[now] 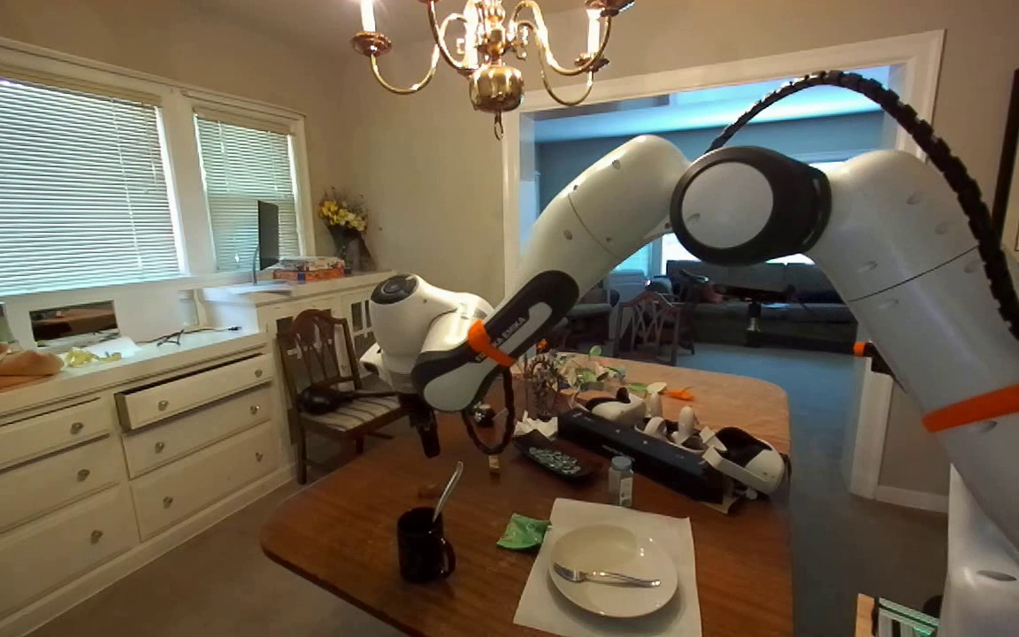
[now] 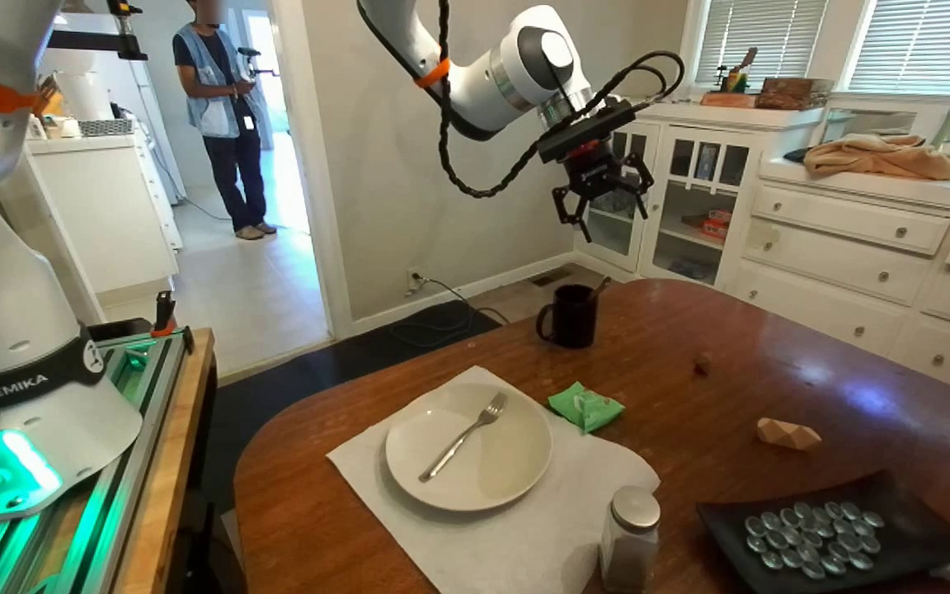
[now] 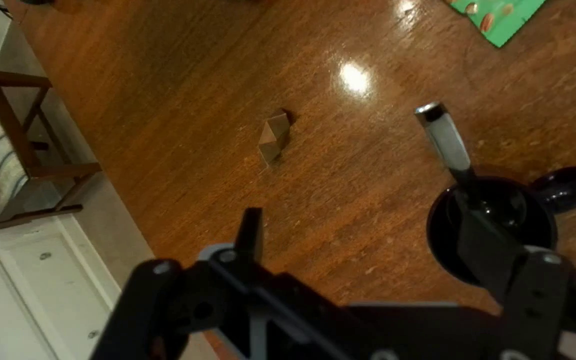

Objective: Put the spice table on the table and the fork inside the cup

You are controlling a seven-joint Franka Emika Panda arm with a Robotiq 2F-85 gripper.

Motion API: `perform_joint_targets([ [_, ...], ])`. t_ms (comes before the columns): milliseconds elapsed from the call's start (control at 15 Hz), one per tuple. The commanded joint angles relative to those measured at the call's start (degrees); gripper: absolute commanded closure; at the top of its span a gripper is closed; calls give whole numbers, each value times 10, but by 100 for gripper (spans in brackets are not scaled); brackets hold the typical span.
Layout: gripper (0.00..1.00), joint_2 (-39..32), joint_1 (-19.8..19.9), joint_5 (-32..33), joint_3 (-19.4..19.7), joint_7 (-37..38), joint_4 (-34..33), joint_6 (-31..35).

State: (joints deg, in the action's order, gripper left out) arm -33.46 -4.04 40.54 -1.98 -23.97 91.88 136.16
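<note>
The fork (image 1: 607,578) lies on the white plate (image 1: 613,544); it also shows in an exterior view (image 2: 467,436). The black cup (image 1: 421,547) stands upright on the brown table (image 1: 341,540) and also shows in an exterior view (image 2: 574,320). A metal utensil (image 3: 445,140) stands leaning in the cup; its lower end is hidden. A clear jar with a grey lid (image 2: 632,540), perhaps the spice jar, stands on the table beside the paper mat. My gripper (image 2: 616,224) is open and empty in the air above the table, near the cup. In the wrist view one finger overlaps the cup (image 3: 498,200).
A green packet (image 2: 586,407) lies between plate and cup. A black tray of glass beads (image 2: 813,536) and a faceted wooden piece (image 2: 788,433) are on the table. A long dark box (image 1: 642,456) and headsets lie farther back. A chair (image 1: 337,389) stands by the white cabinet (image 1: 200,442).
</note>
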Motion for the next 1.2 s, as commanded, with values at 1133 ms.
perform_joint_targets([
  [1133, 0, 219, 180, -196, -99, 56, 449, 459],
])
